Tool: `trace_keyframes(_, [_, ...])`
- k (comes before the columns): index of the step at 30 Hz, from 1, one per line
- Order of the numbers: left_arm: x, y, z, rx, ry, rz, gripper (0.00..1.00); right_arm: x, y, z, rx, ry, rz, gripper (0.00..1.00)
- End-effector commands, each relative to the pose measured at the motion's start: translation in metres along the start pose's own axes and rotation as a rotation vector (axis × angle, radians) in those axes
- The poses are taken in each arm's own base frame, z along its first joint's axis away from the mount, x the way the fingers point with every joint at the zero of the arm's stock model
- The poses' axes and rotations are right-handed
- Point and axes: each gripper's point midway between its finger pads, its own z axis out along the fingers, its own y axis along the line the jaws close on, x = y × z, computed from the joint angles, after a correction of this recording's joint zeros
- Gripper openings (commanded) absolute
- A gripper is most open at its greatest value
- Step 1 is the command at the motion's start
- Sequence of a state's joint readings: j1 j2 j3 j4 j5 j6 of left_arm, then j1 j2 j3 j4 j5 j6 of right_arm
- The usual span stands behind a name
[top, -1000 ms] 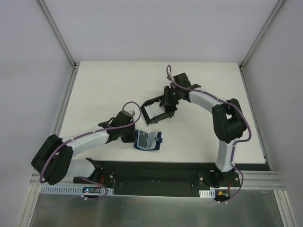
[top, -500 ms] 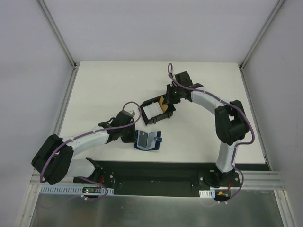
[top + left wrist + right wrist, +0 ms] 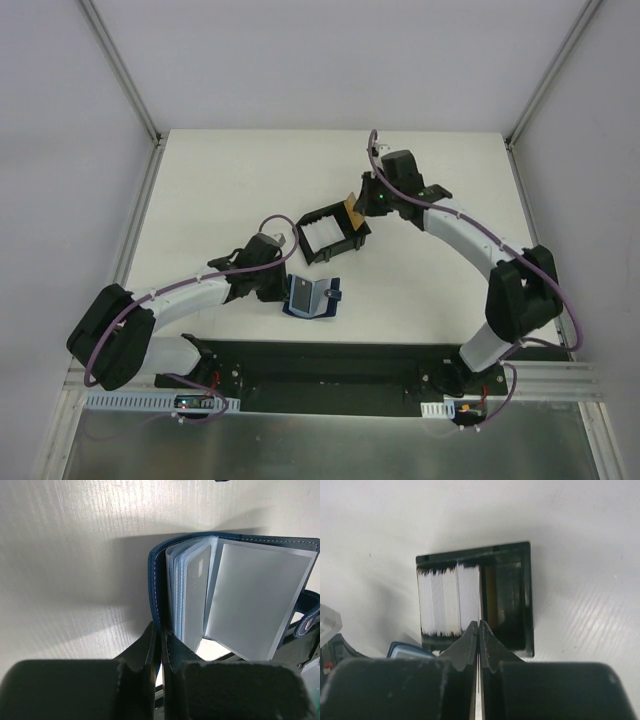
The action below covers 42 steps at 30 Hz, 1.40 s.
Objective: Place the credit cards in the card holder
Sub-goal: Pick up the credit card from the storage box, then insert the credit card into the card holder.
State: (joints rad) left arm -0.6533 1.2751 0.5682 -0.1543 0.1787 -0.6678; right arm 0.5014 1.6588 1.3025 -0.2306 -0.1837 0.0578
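The dark blue card holder (image 3: 313, 297) lies open near the table's front, with clear sleeves fanned up (image 3: 255, 595). My left gripper (image 3: 279, 285) is shut on its left cover (image 3: 161, 636) and holds it. White credit cards (image 3: 319, 235) stand packed in a black open box (image 3: 337, 221), filling its left part (image 3: 445, 602). My right gripper (image 3: 362, 205) is shut on one tan credit card (image 3: 351, 209) and holds it above the box's far right corner. In the right wrist view this card shows edge-on between the jaws (image 3: 480, 615).
The black box (image 3: 507, 605) has a dark free space right of the card stack. The table (image 3: 220, 190) is white, with raised rails at its sides and a black base strip (image 3: 330, 362) along the front.
My right gripper has drawn back from inside the black box toward the far right, with a tan card in it. The left arm and the card holder have not moved.
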Motion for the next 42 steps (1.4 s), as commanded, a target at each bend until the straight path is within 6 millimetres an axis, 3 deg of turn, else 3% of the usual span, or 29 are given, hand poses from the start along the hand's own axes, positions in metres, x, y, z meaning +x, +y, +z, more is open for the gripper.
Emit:
trace_keyframes(1, [-0.002, -0.003, -0.005, 0.014, -0.015, 0.017, 0.0, 0.009, 0.032, -0.031, -0.008, -0.094, 0.029, 0.0])
trace_keyframes(10, [0.001, -0.007, -0.012, 0.046, -0.029, -0.004, 0.0, 0.063, 0.074, -0.056, -0.108, -0.25, 0.271, 0.01])
trace_keyframes(17, [0.001, -0.011, -0.014, 0.06, -0.033, -0.02, 0.0, 0.108, 0.1, -0.055, -0.095, -0.22, 0.42, 0.0])
trace_keyframes(20, [0.001, -0.013, -0.015, 0.069, -0.034, -0.026, 0.0, 0.119, 0.108, -0.052, -0.077, -0.233, 0.449, 0.0])
trace_keyframes(31, [0.004, -0.016, -0.016, 0.076, -0.035, -0.033, 0.0, 0.139, 0.134, -0.024, -0.091, -0.202, 0.411, 0.01])
trace_keyframes(42, [0.004, -0.018, -0.017, 0.087, -0.038, -0.028, 0.0, 0.134, 0.172, -0.006, -0.206, -0.168, 0.373, 0.0])
